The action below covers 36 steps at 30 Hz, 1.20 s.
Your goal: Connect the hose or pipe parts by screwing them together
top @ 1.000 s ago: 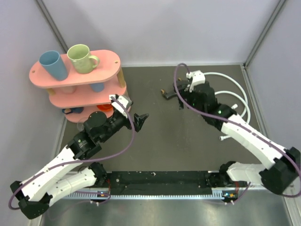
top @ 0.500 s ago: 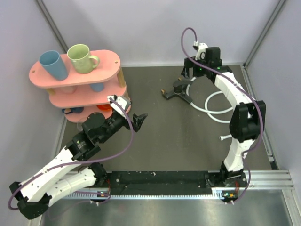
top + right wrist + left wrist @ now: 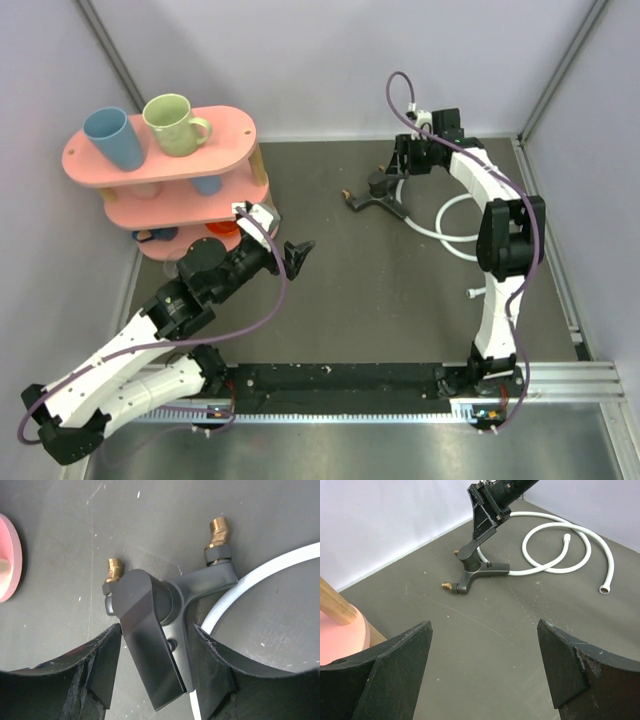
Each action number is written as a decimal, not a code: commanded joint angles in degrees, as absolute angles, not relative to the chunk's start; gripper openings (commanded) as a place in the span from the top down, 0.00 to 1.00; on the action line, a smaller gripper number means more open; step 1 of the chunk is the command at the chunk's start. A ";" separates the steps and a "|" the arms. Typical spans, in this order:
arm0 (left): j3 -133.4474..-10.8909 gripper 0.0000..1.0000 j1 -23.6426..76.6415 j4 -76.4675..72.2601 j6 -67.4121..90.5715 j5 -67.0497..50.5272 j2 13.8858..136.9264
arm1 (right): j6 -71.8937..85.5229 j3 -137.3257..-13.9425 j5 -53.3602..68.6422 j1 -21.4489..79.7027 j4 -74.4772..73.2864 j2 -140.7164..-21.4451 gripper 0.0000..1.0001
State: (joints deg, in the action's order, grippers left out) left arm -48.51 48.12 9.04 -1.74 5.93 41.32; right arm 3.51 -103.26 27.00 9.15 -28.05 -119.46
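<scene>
The black Y-shaped tap fitting (image 3: 372,203) stands at the back middle of the table, its brass ends pointing left. My right gripper (image 3: 390,182) comes down on it from the right. In the right wrist view the fitting (image 3: 150,605) fills the gap of the right gripper (image 3: 156,632), and both fingers touch its lever and body. The white hose (image 3: 452,228) lies in loops just right of the fitting, with one metal end nut (image 3: 471,294) nearer the front. My left gripper (image 3: 298,255) hovers open and empty left of centre, facing the fitting (image 3: 470,575) and the hose (image 3: 555,565).
A pink three-level shelf (image 3: 160,150) stands at the back left with a blue mug (image 3: 112,137) and a green mug (image 3: 172,122) on top. Grey walls close off the back and both sides. Purple cables run along both arms.
The right arm reached further toward the back, settled over the tap fitting and narrowed its jaws onto it. The left arm has stayed put.
</scene>
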 commanded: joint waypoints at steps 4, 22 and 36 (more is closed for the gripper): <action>-48.16 0.09 48.34 6.33 -2.37 6.50 41.22 | 6.14 -106.44 32.69 9.32 -28.65 -119.27 0.72; -48.25 0.10 48.43 6.50 -2.20 6.42 42.01 | 35.14 -63.86 31.56 17.39 -8.37 -92.30 0.95; -47.90 0.10 48.69 6.68 -2.72 8.35 42.45 | 58.02 -39.02 21.80 27.33 13.37 -71.90 0.61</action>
State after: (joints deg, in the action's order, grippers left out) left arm -48.51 48.27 9.06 -1.80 7.16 42.17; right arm 53.67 -39.77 25.32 25.58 5.69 -76.90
